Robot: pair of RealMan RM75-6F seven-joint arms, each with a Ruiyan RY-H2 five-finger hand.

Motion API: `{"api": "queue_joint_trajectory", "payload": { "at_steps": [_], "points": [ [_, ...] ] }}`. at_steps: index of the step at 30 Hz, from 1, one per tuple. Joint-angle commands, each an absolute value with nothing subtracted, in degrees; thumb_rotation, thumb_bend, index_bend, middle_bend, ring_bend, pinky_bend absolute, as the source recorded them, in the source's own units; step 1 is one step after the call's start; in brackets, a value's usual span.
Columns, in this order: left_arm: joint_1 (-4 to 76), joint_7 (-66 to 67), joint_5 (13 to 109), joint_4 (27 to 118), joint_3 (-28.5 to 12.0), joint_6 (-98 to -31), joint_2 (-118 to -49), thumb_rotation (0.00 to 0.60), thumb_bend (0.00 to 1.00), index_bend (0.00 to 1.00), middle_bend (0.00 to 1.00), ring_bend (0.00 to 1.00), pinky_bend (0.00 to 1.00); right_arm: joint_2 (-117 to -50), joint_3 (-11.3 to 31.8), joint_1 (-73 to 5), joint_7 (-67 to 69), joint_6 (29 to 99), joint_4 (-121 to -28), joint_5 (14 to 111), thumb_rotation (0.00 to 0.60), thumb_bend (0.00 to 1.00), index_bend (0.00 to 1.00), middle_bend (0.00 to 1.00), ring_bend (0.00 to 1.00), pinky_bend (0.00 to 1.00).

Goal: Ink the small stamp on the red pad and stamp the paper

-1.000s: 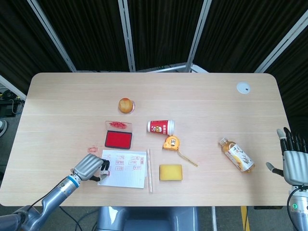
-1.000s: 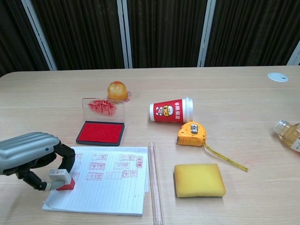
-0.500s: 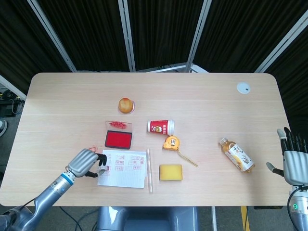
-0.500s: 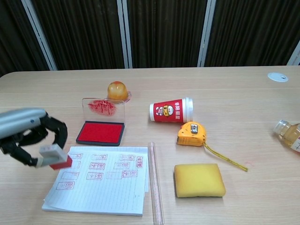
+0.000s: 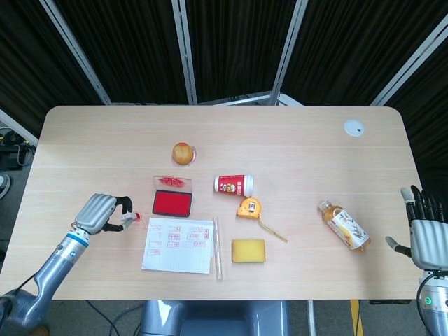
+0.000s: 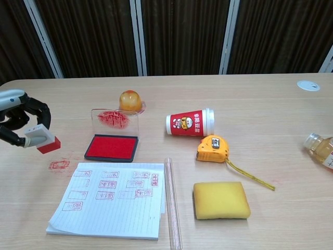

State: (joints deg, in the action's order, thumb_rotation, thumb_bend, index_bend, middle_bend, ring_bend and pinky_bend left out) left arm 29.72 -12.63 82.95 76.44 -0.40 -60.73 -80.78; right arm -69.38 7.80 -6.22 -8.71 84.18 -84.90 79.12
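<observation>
My left hand (image 5: 98, 212) (image 6: 18, 119) holds the small stamp (image 6: 43, 140) (image 5: 130, 218), a white block with a red inked base, lifted above the table to the left of the red ink pad (image 6: 112, 147) (image 5: 172, 203). The pad lies open with its clear lid (image 6: 115, 121) raised behind it. The lined paper (image 6: 111, 198) (image 5: 178, 245) lies in front of the pad and carries several red stamp marks. A red mark (image 6: 59, 165) also sits on the bare table left of the paper. My right hand (image 5: 425, 231) rests open at the table's right edge, holding nothing.
A clear tube (image 6: 172, 203) lies along the paper's right edge. A yellow sponge (image 6: 220, 200), a yellow tape measure (image 6: 213, 148), a red paper cup (image 6: 190, 123) on its side, an orange ball (image 6: 130, 100) and a bottle (image 5: 344, 225) sit nearby. A white disc (image 5: 353, 127) lies far right.
My left hand has lifted the stamp off the paper's lower left corner and carried it up and to the left, off the paper. A new mark shows there.
</observation>
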Motion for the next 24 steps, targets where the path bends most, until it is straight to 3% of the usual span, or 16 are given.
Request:
{"api": "queue_joint_trajectory", "payload": {
  "at_steps": [1,24],
  "points": [
    [30.42,-13.17,80.83,71.89,-0.72,-57.47,-83.69,0.600,0.41,0.59,0.57,0.84,0.90,-69.42,7.80,-6.25,-8.79,84.13,-84.86,79.07,0.600,0.00,0.00,0.00,0.00,0.00],
    [30.71,-14.20,80.24,61.40,-0.78,-53.67,-89.38,0.600,0.41,0.55,0.51,0.84,0.90,-69.64,7.73,-6.31,-9.13,83.68,-84.47,78.65,0.600,0.00,0.00,0.00,0.00,0.00]
  ]
}}
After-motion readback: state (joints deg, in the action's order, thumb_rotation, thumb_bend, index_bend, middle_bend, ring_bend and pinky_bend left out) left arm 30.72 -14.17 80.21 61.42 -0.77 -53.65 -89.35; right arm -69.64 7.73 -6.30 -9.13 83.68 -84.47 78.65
